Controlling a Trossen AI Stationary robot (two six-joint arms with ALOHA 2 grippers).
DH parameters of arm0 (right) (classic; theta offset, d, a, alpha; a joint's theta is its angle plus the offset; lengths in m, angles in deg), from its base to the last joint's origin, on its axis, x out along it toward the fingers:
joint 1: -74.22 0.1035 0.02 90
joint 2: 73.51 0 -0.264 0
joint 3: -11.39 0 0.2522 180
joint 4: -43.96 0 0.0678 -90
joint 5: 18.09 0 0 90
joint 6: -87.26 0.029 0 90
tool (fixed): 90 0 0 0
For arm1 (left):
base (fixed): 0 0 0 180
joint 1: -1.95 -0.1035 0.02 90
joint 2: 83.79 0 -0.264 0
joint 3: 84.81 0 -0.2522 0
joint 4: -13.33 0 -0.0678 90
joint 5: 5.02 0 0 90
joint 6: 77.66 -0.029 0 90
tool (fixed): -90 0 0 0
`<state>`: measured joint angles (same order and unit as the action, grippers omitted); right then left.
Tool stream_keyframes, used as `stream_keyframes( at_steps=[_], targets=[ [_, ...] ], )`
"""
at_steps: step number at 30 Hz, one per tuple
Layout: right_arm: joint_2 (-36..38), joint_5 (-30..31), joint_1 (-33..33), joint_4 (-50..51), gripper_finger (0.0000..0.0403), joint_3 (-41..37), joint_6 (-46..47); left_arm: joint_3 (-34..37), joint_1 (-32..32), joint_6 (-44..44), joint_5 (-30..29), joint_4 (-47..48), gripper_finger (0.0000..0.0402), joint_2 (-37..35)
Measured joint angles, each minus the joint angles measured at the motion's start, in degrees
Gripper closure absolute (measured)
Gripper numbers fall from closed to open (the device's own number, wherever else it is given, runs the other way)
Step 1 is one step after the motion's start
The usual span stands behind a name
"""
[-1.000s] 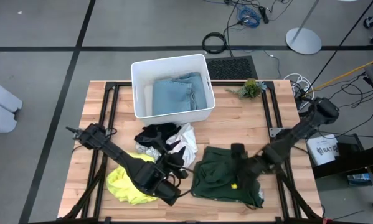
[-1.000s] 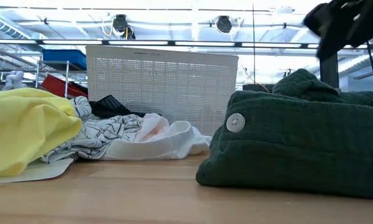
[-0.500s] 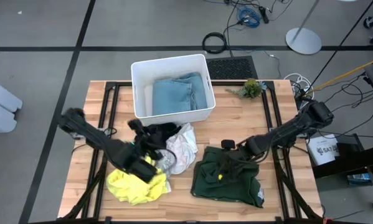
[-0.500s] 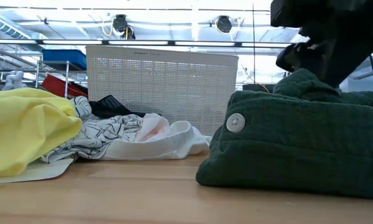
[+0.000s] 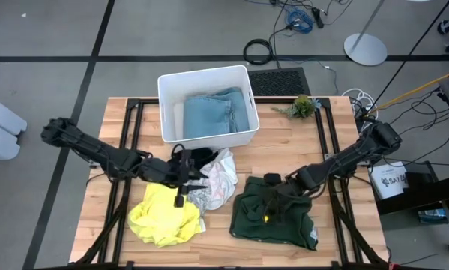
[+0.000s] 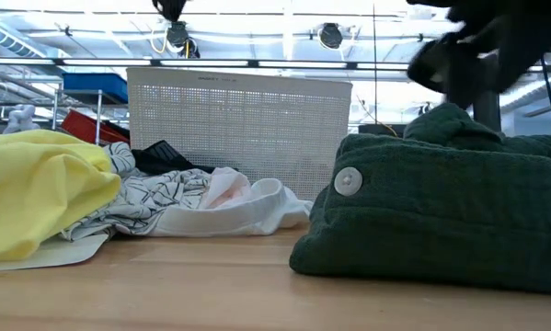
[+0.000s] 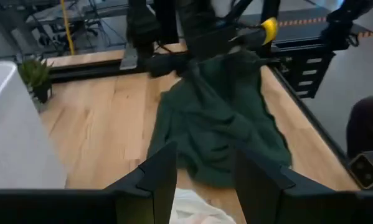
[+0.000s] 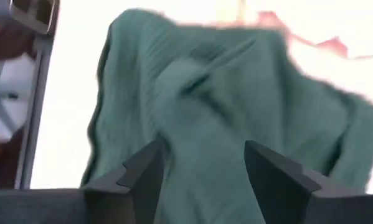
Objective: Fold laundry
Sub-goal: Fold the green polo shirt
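Two claws of mine hang with fingers apart, holding nothing: my left gripper (image 5: 185, 178) over the white grey-patterned cloth (image 5: 218, 178) beside the bright yellow garment (image 5: 163, 217), my right gripper (image 5: 273, 196) over the crumpled dark green garment (image 5: 273, 221). The light blue cloth (image 5: 213, 114) lies in the white rectangular plastic bin (image 5: 166, 84).

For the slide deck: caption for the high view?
Both arms reach over unfolded laundry: dark green garment, yellow garment; blue one in white bin.
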<state>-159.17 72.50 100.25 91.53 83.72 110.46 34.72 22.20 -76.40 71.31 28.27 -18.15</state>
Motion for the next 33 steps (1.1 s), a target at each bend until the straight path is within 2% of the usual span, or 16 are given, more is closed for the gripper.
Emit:
stream_keyframes(
  at_steps=[5, 11, 18, 22, 27, 30, 33],
  targets=[
    [-0.66, -0.2, 1.39, 5.89, 0.0195, 0.01, -0.22, 2.35, 2.13, 4.05, 0.11, -2.8, 0.025, 0.35],
    [-0.64, 6.43, -0.69, 7.19, 0.0195, 0.01, -2.67, 2.32, 6.58, 4.34, -0.76, -9.18, 0.025, 0.33],
    [-3.89, 2.17, -5.56, 7.61, 0.0195, -0.01, -6.49, 2.3, 10.45, 4.3, -8.99, -11.55, 0.025, 0.33],
    [-5.17, -2.0, -6.65, 8.54, 0.0195, -0.03, -7.87, 2.28, 11.87, 4.19, -10.34, -12.85, 0.025, 0.33],
    [-2.99, -1.35, -6.49, 9.61, 0.0195, 0.22, -8.51, 2.28, 12.52, 1.55, -10.71, -12.77, 0.025, 0.33],
    [-1.89, 1.67, -5.79, 9.95, 0.0195, 2.39, -8.5, 2.28, 12.18, 1.04, -11.03, -12.75, 0.025, 0.33],
    [-1.72, 1.65, -4.88, 10.42, 0.0195, 5.77, -7.68, 2.28, 11.69, 1.18, -11.21, -12.76, 0.025, 0.33]
  ],
)
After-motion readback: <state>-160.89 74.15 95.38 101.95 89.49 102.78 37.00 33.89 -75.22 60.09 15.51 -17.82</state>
